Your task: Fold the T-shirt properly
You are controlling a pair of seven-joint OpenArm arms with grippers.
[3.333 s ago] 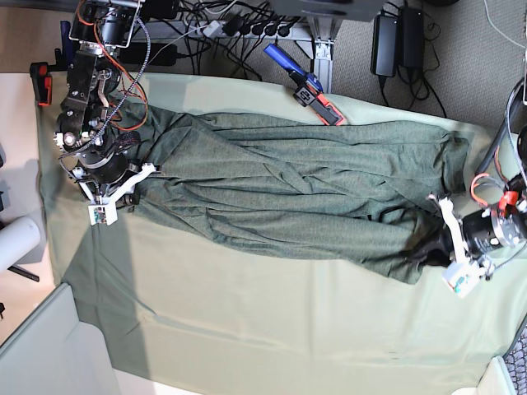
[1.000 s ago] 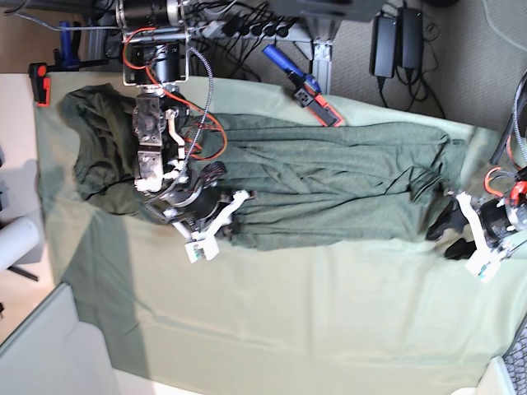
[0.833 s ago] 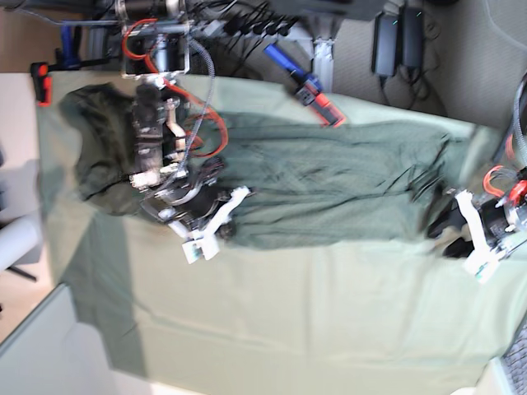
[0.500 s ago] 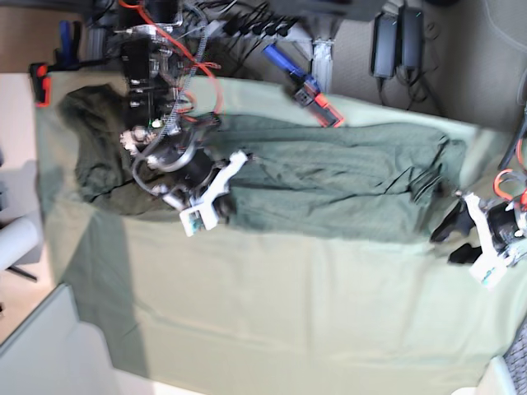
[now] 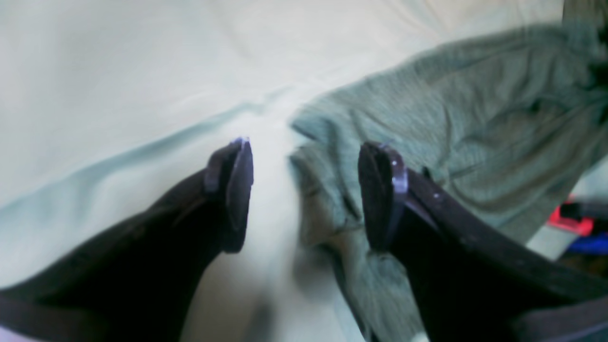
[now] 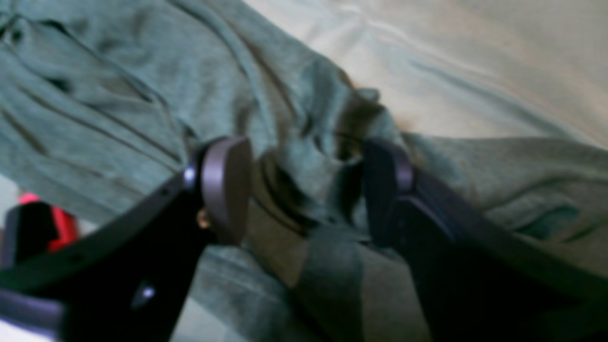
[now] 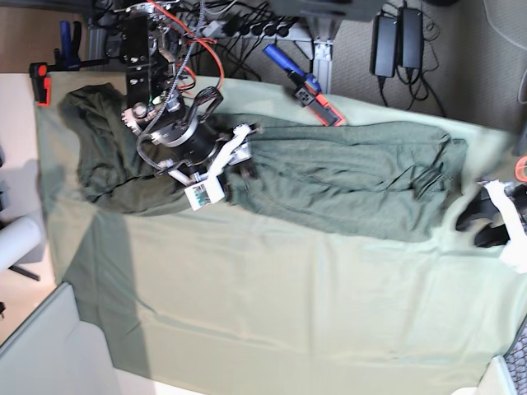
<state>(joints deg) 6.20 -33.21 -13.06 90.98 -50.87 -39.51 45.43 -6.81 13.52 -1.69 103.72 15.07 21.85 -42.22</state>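
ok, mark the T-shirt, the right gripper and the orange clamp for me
T-shirt (image 7: 346, 181): base view, middle of the spread body.
right gripper (image 6: 304, 190): right wrist view, gap between its open fingertips, over bunched cloth.
orange clamp (image 7: 317, 100): base view, orange-and-black body at the table's far edge.

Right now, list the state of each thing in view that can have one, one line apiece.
T-shirt: lying on the cloth, stretched into a long wrinkled band, not yet folded small.
Right gripper: open, fingers either side of a bunched ridge of shirt, not pinching it.
Left gripper: open, empty, over the shirt's edge.
Pale green tablecloth: spread flat, lightly creased.
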